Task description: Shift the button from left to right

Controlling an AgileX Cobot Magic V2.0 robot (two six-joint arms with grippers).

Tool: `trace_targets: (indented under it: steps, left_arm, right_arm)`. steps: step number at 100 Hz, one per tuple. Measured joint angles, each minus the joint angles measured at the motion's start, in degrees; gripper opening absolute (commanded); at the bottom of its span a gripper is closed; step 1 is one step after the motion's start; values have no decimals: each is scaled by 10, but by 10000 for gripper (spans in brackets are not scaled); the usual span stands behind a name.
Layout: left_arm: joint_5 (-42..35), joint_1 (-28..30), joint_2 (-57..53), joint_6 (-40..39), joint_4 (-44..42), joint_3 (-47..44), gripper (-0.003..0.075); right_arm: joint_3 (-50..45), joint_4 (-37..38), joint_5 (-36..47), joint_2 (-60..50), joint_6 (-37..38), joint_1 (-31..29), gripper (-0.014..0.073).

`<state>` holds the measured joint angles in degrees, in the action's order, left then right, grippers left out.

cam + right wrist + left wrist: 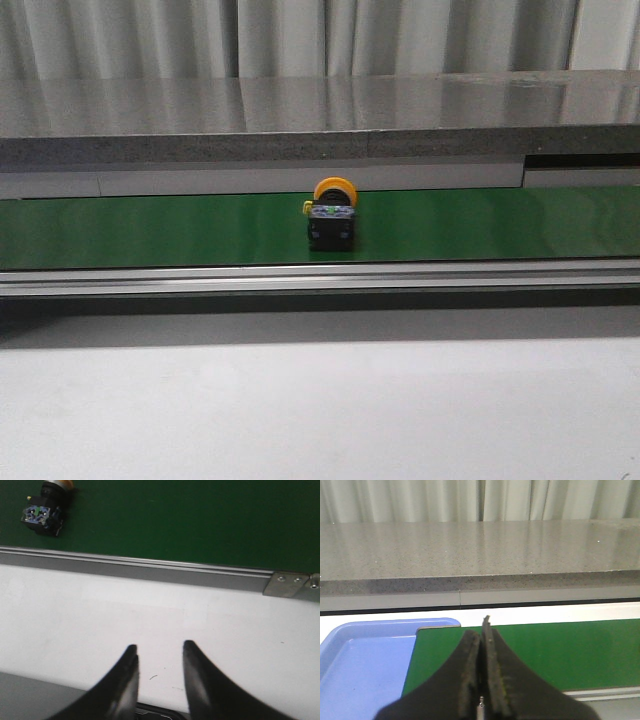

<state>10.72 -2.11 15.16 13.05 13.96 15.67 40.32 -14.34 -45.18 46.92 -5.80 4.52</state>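
Observation:
The button [331,217] lies on the green belt [150,232] near the middle of the front view, its yellow-orange cap to the far side, black body toward me, small yellow-green tab on its left. It also shows in the right wrist view [46,509] at the far left of the belt. My right gripper [160,652] is open and empty over the white table, well short of the belt and to the right of the button. My left gripper [481,627] is shut and empty, above the belt's left end. Neither gripper shows in the front view.
A blue tray [355,655] sits off the belt's left end. A silver rail [320,277] runs along the belt's near edge, with a metal bracket [292,582] at the right. A grey stone ledge [300,115] runs behind the belt. The white table [320,410] lies in front.

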Motion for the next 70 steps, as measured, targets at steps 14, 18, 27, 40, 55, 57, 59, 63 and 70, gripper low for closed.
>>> trace_targets:
  steps: [14,18,27,40,55,57,59,63,70]
  left_arm:
    - [0,0,0,0,0,0,-20]
    - [0,0,0,0,0,0,-20]
    - [0,0,0,0,0,0,-20]
    - [0,0,0,0,0,0,-20]
    - [0,0,0,0,0,0,-20]
    - [0,0,0,0,0,0,-20]
    - [0,0,0,0,0,0,-20]
    - [0,0,0,0,0,0,-20]
    - [0,0,0,0,0,0,-20]
  right_arm:
    - [0,-2,2,0,0,0,554]
    - [0,-6,3,0,0,0,552]
    - [0,-17,5,0,0,0,551]
    - [0,-22,1,10,0,0,551]
    - [18,-24,-2,46,0,0,551]
    - [23,-24,-2,53,0,0,551]
    - [29,-25,-2,62,0,0,551]
    - [41,-25,-2,78,0,0,551]
    - [64,-28,-2,107,0,0,551]
